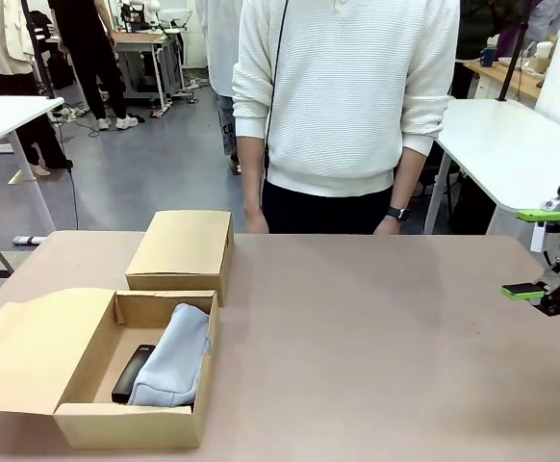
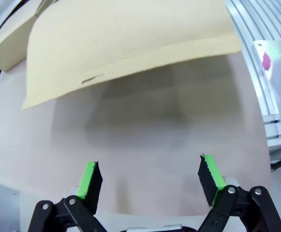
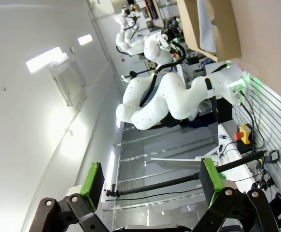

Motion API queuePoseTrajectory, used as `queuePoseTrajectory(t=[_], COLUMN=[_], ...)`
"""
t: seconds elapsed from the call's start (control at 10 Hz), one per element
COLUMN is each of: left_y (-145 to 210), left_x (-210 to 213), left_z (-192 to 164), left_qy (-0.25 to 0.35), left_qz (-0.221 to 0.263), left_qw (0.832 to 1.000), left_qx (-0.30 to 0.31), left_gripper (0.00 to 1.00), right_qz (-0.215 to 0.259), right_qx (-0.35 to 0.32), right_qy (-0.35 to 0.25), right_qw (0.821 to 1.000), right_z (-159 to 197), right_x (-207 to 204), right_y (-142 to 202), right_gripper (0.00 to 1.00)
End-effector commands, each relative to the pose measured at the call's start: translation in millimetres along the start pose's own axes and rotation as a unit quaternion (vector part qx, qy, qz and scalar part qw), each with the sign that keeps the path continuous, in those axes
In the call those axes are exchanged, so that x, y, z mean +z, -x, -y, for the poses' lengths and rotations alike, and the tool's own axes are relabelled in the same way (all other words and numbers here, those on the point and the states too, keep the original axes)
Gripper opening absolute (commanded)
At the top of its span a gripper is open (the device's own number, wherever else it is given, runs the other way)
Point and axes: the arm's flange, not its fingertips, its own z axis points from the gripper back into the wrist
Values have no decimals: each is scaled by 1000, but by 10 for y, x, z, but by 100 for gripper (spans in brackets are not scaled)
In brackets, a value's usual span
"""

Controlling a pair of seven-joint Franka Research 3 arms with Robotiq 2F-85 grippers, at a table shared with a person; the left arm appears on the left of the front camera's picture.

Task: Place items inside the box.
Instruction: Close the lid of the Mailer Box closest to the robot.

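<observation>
White glossy arm (image 3: 164, 96), black fingers (image 2: 91, 181) with green pads.

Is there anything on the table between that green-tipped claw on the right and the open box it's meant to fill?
Nothing visible. Bare table lies between the right gripper, jaws open, and the open box. The closed box sits behind it, off that path.

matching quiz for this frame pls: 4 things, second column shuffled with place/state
1. grey pouch
2. black stapler
3. shorter closed box
4. right gripper

a. open, at the table's right edge
b. behind the open box, near the person
c. in the open box, left of the pouch
d. in the open box, slumped against its right wall

Pairs: 1-d, 2-c, 3-b, 4-a
</observation>
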Motion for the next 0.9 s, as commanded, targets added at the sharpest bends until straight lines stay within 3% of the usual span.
queuePoseTrajectory(t=[0.0,0.5,0.8], left_y=[275,230,-132], left_x=[-17,-375,-648], left_z=[-108,-237,-399], left_qy=[9,26,17], left_qz=[-2,69,140], left_qw=[1000,997,990], left_qx=[-2,0,-5], left_gripper=[100,100,100], right_qz=[0,0,0], right_qx=[-7,-7,-7], right_qy=[-9,-9,-9], right_qw=[1000,1000,1000], right_z=[-59,-59,-59], right_x=[-13,-13,-13], right_y=[10,10,10], right_gripper=[100,100,100])
